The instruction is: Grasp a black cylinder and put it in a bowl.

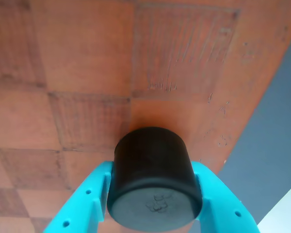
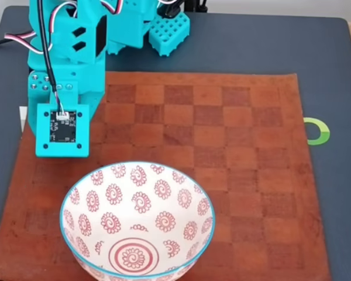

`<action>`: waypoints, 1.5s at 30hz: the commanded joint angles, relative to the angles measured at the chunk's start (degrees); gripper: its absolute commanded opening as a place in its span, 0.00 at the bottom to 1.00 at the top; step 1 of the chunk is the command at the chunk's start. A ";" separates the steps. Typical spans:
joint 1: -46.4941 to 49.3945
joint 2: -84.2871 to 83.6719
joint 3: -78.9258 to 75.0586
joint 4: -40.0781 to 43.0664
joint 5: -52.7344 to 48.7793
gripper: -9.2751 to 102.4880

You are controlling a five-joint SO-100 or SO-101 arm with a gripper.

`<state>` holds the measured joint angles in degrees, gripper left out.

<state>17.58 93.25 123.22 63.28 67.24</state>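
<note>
Wrist view shows the gripper pinching the black cylinder between its turquoise fingers, spread only to its width, at six o'clock above the checkered mat; a loose pinch could drop it short of the bowl, which lies toward five o'clock of the arm in the fixed view.

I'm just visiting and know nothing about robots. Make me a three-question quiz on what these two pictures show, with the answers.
1. True or false: in the wrist view the black cylinder sits between the turquoise fingers.
2. In the fixed view, what is inside the bowl? A) the cylinder B) nothing visible C) a green ring
3. What lies under the bowl, over the dark table?

Key:
1. True. The gripper is shut on the cylinder, a finger on each side.
2. B. Only its red painted pattern shows.
3. A reddish-brown checkered mat.
</note>
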 commanded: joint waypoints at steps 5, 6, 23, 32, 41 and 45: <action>1.85 8.79 -2.02 5.98 -0.09 0.24; 1.85 10.11 -2.11 6.86 -0.09 0.24; -2.55 14.15 -22.41 22.68 -0.53 0.24; -8.35 14.15 -27.69 22.68 0.35 0.24; -14.24 3.78 -38.67 22.68 0.53 0.24; -16.17 -3.34 -45.88 22.68 0.53 0.24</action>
<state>2.81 91.49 83.23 85.69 67.50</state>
